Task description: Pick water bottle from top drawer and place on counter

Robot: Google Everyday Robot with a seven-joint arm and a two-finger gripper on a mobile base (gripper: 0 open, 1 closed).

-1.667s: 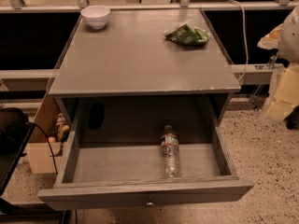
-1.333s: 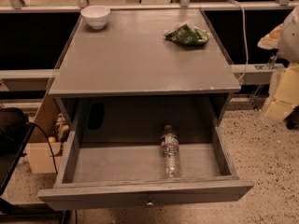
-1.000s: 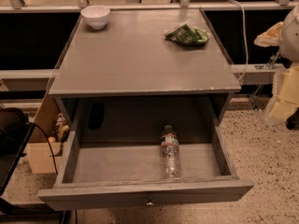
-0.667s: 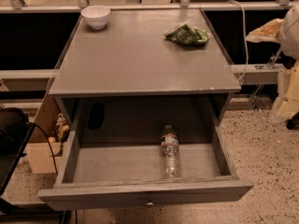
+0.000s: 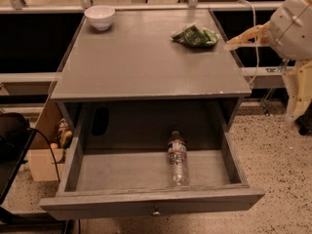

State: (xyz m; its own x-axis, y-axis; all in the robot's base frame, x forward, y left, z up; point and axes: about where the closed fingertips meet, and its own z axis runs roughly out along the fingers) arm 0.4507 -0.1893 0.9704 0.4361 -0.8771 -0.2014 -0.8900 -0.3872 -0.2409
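Note:
The water bottle (image 5: 178, 159) lies on its side in the open top drawer (image 5: 122, 172), right of centre, with its dark cap pointing to the back. The drawer is pulled fully out below the grey counter (image 5: 141, 62). My gripper (image 5: 235, 41) hangs at the right, level with the counter's right edge and pointing mostly down. It is well above the bottle, far from it, and holds nothing that I can see.
A white bowl (image 5: 100, 17) stands at the counter's back left corner. A crumpled green bag (image 5: 195, 35) lies at the back right, close to my gripper. A cardboard box (image 5: 43, 155) and cables sit on the floor to the left of the cabinet.
My arm has swung left from the right edge of the view, bringing the gripper to the counter's right edge. The bottle and drawer have not moved.

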